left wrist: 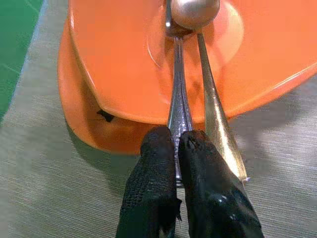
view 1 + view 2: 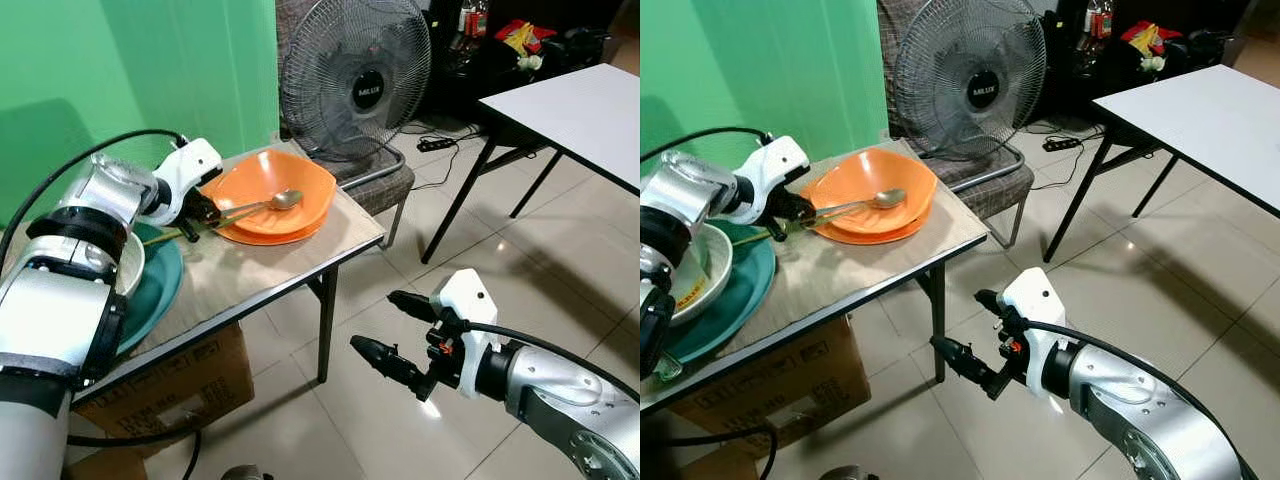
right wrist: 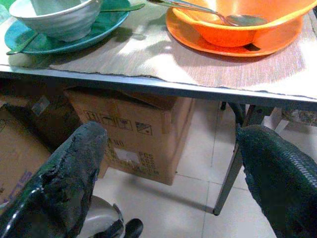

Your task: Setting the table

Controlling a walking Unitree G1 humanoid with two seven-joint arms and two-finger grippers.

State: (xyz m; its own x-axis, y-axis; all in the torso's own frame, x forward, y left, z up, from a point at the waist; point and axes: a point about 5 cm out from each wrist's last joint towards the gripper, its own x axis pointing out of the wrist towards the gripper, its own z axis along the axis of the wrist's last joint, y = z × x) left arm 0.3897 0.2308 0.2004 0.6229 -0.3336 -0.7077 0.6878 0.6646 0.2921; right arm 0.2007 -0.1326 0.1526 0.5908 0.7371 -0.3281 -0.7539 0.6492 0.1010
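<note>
An orange bowl (image 2: 262, 180) sits on an orange plate (image 2: 272, 236) on a small table (image 2: 262, 278) covered with a woven mat. Two silver utensils lie in the bowl with their handles over its rim; one is a spoon (image 2: 284, 199). My left gripper (image 1: 176, 140) is at the bowl's near rim, shut on the other utensil's handle (image 1: 177, 94); the spoon's handle (image 1: 214, 109) lies beside its fingers. My right gripper (image 2: 372, 320) hangs open over the floor, in front of the table, holding nothing.
A white bowl (image 2: 133, 262) stands on a teal plate (image 2: 162, 290) at the table's left, with a green utensil (image 2: 166, 238) on the plate. A cardboard box (image 2: 170, 385) sits under the table. A fan (image 2: 355, 75) stands behind; a white table (image 2: 580, 110) is at right.
</note>
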